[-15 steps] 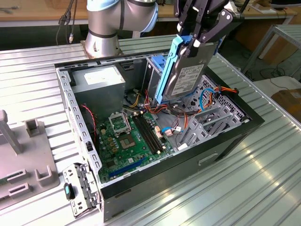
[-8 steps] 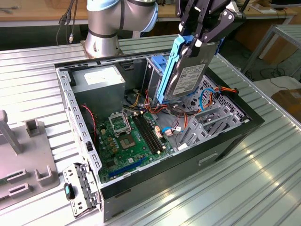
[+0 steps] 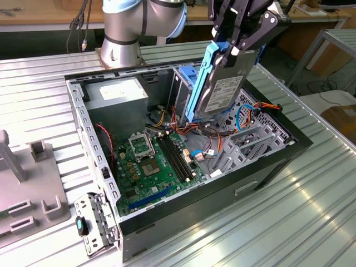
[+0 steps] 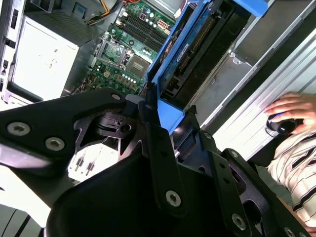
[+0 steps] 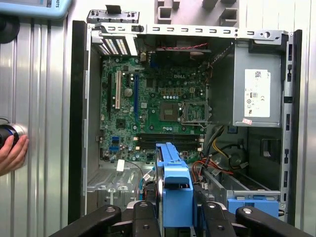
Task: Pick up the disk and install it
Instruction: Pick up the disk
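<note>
Disk (image 3: 221, 94) hangs from the claw (image 3: 238, 47), whose fingers are clamped tight on its upper end and hold it in the air. It stands on end, tilted, directly below the claw, with the white label turned outward and the blue rail (image 3: 199, 83) running down one long edge. Its lower end dips into the open case (image 3: 222, 194), just above a tangle of red and orange wires (image 3: 192, 127); whether it touches them cannot be told. Just beside the disk, lower than the claw, stands the cage (image 3: 185, 73) with a blue top. Farther below the claw lies the green board (image 3: 153, 161), and beyond that, well apart from the claw, the grey supply (image 3: 117, 94). In the first wrist view the black fingers (image 5: 144, 217) press the rail from both sides, with the board straight ahead of the claw. In the second wrist view the disk stretches away from the claw toward the case. A person's hand (image 5: 12, 152) rests on a dark round object on the table (image 3: 289, 222), outside the case and well apart from the claw.
</note>
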Controlling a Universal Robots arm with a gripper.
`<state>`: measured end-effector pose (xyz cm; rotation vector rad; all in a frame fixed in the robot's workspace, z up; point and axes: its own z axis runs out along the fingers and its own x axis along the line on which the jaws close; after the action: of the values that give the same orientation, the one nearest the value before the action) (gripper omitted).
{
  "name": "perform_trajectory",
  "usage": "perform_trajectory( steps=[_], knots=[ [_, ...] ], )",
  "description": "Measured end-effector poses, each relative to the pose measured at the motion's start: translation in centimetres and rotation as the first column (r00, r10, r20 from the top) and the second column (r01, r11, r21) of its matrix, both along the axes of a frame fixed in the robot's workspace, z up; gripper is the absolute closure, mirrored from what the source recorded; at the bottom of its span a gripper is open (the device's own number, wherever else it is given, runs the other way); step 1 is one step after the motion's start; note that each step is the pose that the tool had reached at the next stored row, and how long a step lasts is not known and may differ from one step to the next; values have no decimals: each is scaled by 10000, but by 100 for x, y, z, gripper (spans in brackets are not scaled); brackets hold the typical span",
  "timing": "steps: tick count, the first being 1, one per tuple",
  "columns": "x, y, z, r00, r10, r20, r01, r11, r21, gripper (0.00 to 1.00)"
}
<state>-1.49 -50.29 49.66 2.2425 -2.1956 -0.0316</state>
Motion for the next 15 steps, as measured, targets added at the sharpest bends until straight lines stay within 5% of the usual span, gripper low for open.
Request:
perform_trajectory(
  steps=[15],
  knots=[
    [178, 0, 0, 10000, -2, 0, 2, 10000, 1, 64]
  ],
)
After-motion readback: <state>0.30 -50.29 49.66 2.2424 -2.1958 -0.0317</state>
